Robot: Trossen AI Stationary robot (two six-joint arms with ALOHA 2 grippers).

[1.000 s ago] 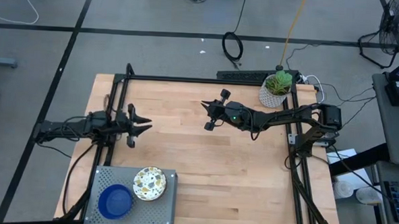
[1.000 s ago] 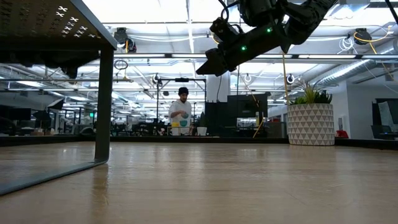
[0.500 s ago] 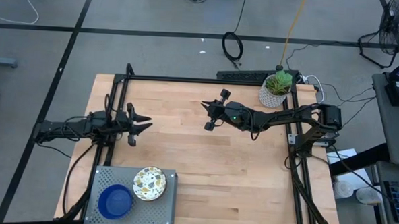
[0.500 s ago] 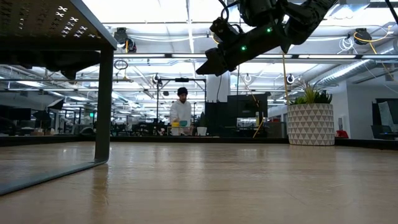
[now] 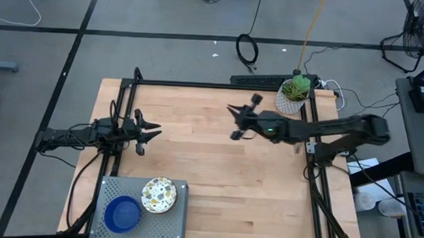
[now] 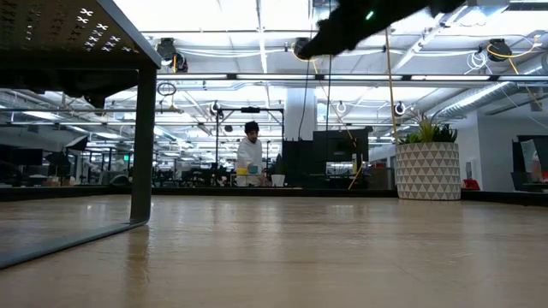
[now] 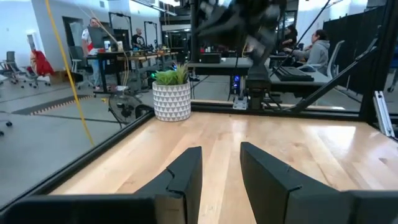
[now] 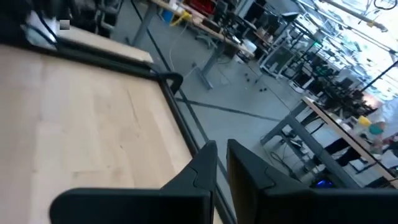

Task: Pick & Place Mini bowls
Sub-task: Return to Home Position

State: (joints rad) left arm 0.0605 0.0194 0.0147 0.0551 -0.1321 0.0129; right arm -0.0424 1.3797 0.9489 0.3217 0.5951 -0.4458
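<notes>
i judge the placing is done and the step in hand is sending the arms home. the speckled bowls (image 5: pixel 158 195) and the blue bowls (image 5: pixel 123 213) sit on the grey shelf (image 5: pixel 108 190) at the 7 o'clock corner of the table (image 5: pixel 216 184). the speckled ones are at about 2 o'clock of the blue, just beside them. from straight above each pile reads as a single bowl, so i cannot count how many are stacked. the right gripper (image 5: pixel 234 113) hangs high over the far half of the table, near the plant pot (image 5: pixel 293 94), which is at its 2 o'clock. its fingers (image 8: pixel 205 165) are all but together with only a slit between them, and nothing is in them. the bowls lie well apart from it, off toward its 7 o'clock. the left gripper (image 5: pixel 154 133) waits at the table's 9 o'clock edge with its fingers (image 7: pixel 186 171) apart and empty, and the shelf is near it at roughly 6 o'clock. what i'd want next is to fold the right arm back toward its base at the 3 o'clock side. it should stay high so it passes clear of the plant, and neither arm should go near the shelf, since a knock there could topple the stacks.
</notes>
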